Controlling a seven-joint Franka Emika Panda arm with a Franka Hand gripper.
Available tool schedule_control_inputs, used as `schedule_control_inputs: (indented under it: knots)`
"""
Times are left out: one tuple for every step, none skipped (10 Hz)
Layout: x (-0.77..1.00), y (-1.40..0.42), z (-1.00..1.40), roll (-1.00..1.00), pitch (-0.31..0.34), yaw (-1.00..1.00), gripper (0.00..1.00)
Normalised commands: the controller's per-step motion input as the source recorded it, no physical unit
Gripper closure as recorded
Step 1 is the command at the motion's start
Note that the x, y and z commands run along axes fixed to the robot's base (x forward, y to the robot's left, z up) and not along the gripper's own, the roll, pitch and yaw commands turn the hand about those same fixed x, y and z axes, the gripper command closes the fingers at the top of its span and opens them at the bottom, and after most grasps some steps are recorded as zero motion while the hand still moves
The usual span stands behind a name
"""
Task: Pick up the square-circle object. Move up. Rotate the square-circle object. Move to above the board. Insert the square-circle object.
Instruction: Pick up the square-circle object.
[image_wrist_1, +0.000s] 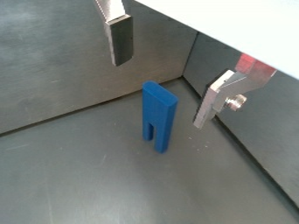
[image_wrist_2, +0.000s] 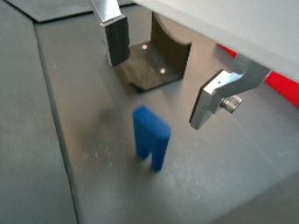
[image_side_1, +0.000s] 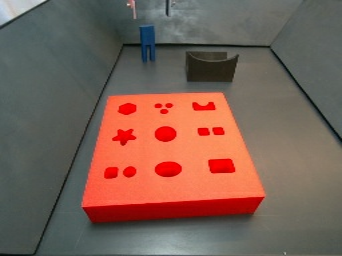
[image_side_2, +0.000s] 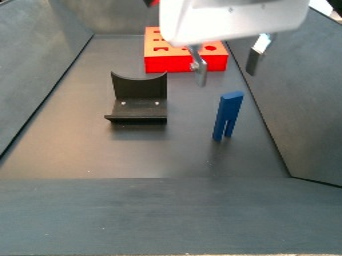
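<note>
Dark grey floor (image_side_1: 294, 150), grey walls (image_side_1: 54, 60)

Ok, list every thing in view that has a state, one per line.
pincer: open, above the square-circle object, holding nothing.
square-circle object: standing upright on the floor, prongs down, free of both fingers.
board: lying flat on the floor, its cut-outs unfilled.
fixture: standing on the floor, nothing in it.
</note>
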Motion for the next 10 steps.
schedule_control_inputs:
  knots:
    - [-0.28, 0.14, -0.40, -0.04, -0.100, 0.00, 0.00]
    - [-0.04, 0.07, -0.42, -0.07, -0.114, 0.00, 0.00]
    - [0.00, 0.07, -0.46, -0.10, -0.117, 0.02, 0.00]
    - [0.00, 0.04, -0.50, -0.14, -0.133, 0.06, 0.00]
    - [0.00, 0.04, -0.51, -0.19, -0.120, 0.08, 0.00]
    - [0.00, 0.06, -0.49, -0.18, -0.109, 0.06, 0.00]
    - [0.00, 0.07, -0.41, -0.16, -0.086, 0.06, 0.00]
    - [0.00, 0.06, -0.31, -0.14, -0.073, 0.04, 0.00]
    - [0.00, 0.01, -0.15, -0.09, -0.049, 0.01, 0.00]
    - [0.00, 0.00, 0.00, 0.00, 0.000, 0.00, 0.00]
